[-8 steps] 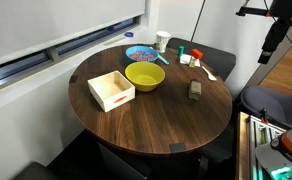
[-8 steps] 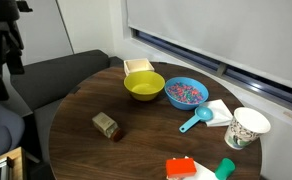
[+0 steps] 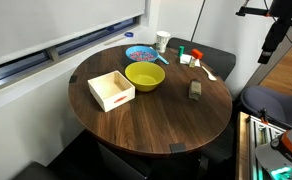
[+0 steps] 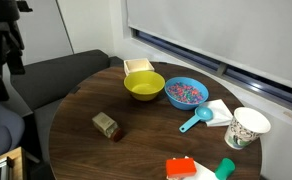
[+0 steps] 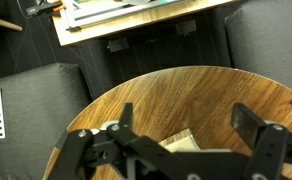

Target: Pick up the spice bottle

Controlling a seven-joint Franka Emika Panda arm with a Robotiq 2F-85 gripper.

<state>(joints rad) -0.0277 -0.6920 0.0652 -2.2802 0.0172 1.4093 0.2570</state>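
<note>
The spice bottle [image 3: 195, 90] lies on its side on the round wooden table [image 3: 156, 125], right of the yellow bowl [image 3: 144, 75]. It also shows in an exterior view [image 4: 105, 126], with a brown body and a pale label. My gripper [image 5: 186, 125] is open, its two fingers spread wide, high above the table. In the wrist view part of the bottle [image 5: 178, 141] shows below and between the fingers, partly hidden by the gripper body. In both exterior views the arm [image 3: 271, 38] [image 4: 1, 55] hangs high over the table.
A white open box [image 3: 111, 90] stands beside the yellow bowl. A blue bowl [image 4: 185, 92], a blue scoop [image 4: 194, 122], a white cup [image 4: 247, 128] and a red-and-green item [image 4: 191, 168] are on the table's far side. Grey seats [image 5: 31, 100] surround the table.
</note>
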